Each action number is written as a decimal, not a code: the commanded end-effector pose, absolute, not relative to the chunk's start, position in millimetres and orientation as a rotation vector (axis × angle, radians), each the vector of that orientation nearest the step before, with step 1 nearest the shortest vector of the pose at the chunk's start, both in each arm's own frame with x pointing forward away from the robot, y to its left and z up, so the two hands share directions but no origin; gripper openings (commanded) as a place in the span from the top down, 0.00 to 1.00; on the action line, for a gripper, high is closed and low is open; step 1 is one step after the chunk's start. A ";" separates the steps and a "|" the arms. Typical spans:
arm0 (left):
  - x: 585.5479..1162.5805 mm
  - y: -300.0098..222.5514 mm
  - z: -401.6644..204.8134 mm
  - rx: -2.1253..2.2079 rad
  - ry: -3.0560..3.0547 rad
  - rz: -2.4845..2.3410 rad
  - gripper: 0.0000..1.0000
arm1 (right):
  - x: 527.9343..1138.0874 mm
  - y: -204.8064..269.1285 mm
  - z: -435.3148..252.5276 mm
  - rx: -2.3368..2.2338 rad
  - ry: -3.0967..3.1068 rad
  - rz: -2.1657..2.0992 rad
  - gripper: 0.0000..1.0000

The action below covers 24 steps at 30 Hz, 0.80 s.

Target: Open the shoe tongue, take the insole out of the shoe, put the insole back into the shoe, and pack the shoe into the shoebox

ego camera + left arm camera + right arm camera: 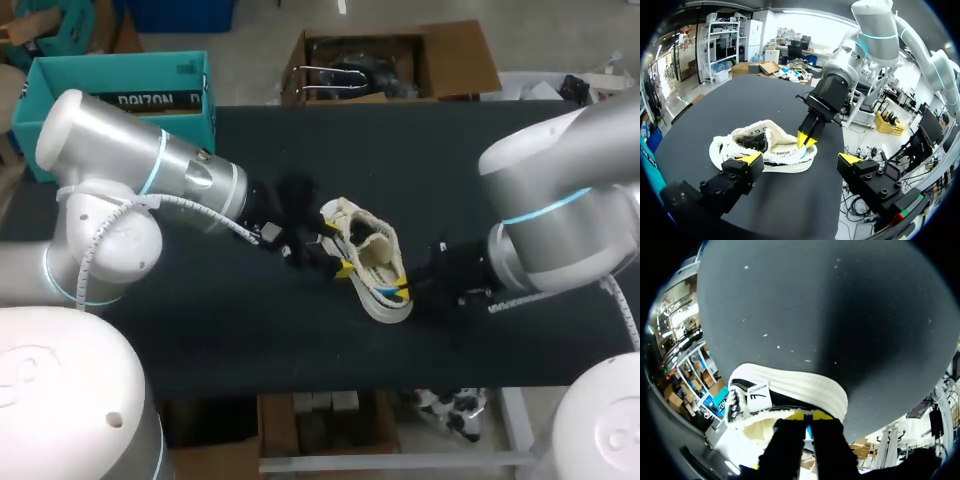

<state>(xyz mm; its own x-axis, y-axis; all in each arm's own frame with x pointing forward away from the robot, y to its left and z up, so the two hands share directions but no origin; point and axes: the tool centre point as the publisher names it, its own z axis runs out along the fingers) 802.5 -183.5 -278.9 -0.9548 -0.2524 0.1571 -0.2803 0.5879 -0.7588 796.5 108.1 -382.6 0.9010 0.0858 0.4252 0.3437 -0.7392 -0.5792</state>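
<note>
A cream-white sneaker [366, 262] lies in the middle of the black table [200, 330], its mouth facing up. My left gripper [338, 248] is open at the shoe's left side; in the left wrist view the gripper [801, 159] stands wide apart with the sneaker [760, 147] just ahead of one finger [751, 160]. My right gripper [400, 291] is shut on the insole at the shoe's near end. In the right wrist view the gripper [807, 416] pinches the insole of the sneaker [790, 385]. The insole is visible. A teal shoebox [60, 85] stands at the back left.
Both arms crowd the table's middle, the left arm [150, 170] coming in from the left and the right arm [560, 220] from the right. The table's front edge [330, 385] runs some way below the shoe.
</note>
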 end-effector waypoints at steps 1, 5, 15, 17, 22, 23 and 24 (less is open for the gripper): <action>796.1 -165.7 -265.0 0.530 -2.793 1.236 0.00 | 782.6 104.9 -366.8 -2.402 -0.302 -0.490 0.79; 795.5 -161.0 -266.3 0.589 -2.776 1.206 0.00 | 771.4 106.5 -348.4 -2.423 -0.329 -0.508 0.77; 790.6 -150.1 -262.0 0.741 -2.743 1.125 0.00 | 779.0 131.2 -321.2 -2.409 -0.460 -0.510 1.00; 790.7 -146.5 -260.0 0.774 -2.749 1.102 0.00 | 785.5 135.6 -324.8 -2.396 -0.492 -0.498 1.00; 790.7 -134.2 -253.8 0.838 -2.757 1.075 0.00 | 801.7 143.7 -342.3 -2.378 -0.513 -0.463 1.00; 791.1 -131.1 -252.7 0.851 -2.756 1.073 0.00 | 803.5 144.9 -345.7 -2.379 -0.513 -0.461 1.00; 791.6 -127.6 -251.8 0.871 -2.758 1.070 0.00 | 804.6 146.0 -348.6 -2.374 -0.517 -0.460 1.00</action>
